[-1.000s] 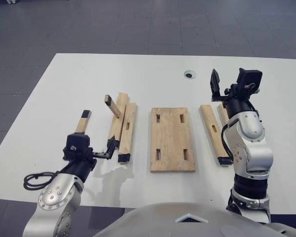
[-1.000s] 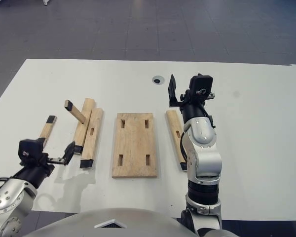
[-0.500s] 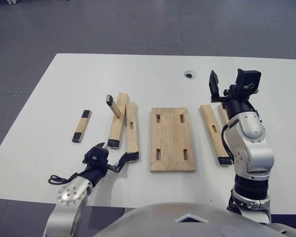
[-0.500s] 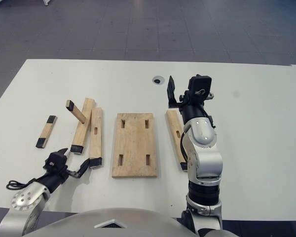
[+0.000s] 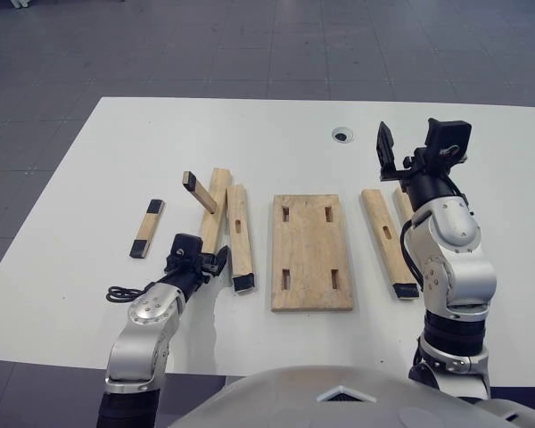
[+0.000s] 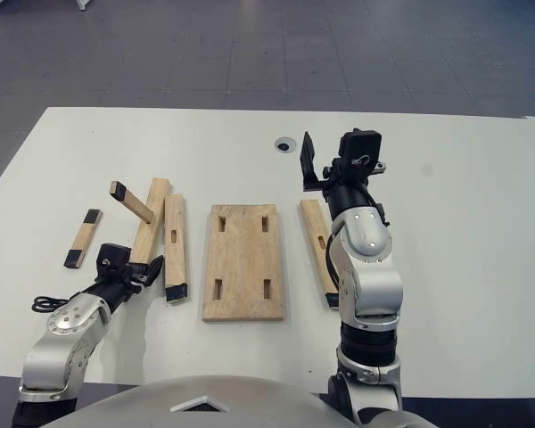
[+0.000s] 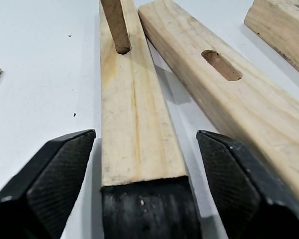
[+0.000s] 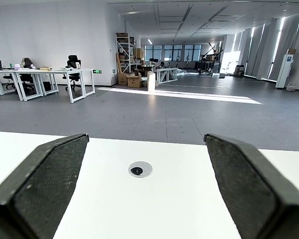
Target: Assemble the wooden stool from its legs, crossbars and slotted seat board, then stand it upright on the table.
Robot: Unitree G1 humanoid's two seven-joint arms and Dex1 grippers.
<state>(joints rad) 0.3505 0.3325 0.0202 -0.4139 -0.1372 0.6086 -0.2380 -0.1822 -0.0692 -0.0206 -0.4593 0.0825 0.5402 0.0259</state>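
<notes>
At leg capped end, left gripper spread, straddling; off-centre squeeze could skew leg, unseat crossbar; right gripper spread, empty.

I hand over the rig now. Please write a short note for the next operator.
Left gripper open, jaws either side of the black-capped end of the outer left leg, not closed.
Right gripper open, raised above the table near the two right legs, empty.
Seat board lies flat in the middle; second left leg beside the first; loose crossbar farther left.
Done: one pegged crossbar stuck tilted in the outer leg's slot.
Left: all other joints, seat, standing upright.
</notes>
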